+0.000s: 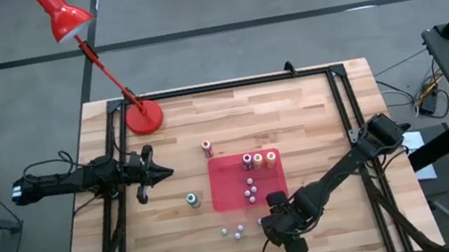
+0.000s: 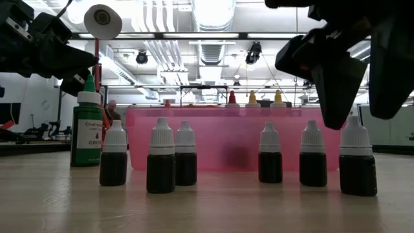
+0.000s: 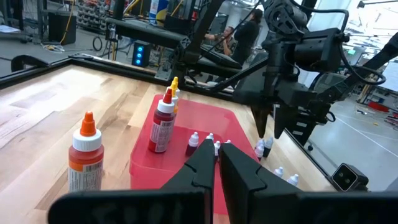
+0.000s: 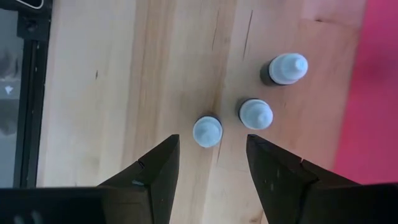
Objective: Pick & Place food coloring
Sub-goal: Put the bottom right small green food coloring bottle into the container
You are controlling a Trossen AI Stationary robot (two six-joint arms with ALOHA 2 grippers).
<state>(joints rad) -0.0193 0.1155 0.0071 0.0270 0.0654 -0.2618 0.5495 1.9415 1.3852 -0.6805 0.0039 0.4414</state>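
Left gripper (image 1: 160, 174) hovers at the desk's (image 1: 314, 121) left side, fingers pressed together, near the lamp (image 1: 144, 117) base; it waits.

Green bottle (image 1: 192, 200) stands on bare wood just left of the red bin (image 1: 228, 193). Red bottle (image 1: 207, 149) stands beyond the bin's far left corner. A dark red bottle and two yellow-capped bottles (image 1: 259, 160) stand in a row inside the bin's far edge.

Small white-capped dark vials (image 4: 207, 131) stand on the wood near the bin's front edge.

Right gripper (image 4: 208, 163) hangs directly above these vials, fingers spread, one vial lined up between them.

Handling estimate: the bottles are light, rigid plastic, narrow-based and easily toppled. Grasp across the body below the cap; moderate force only, as smooth walls may slip.
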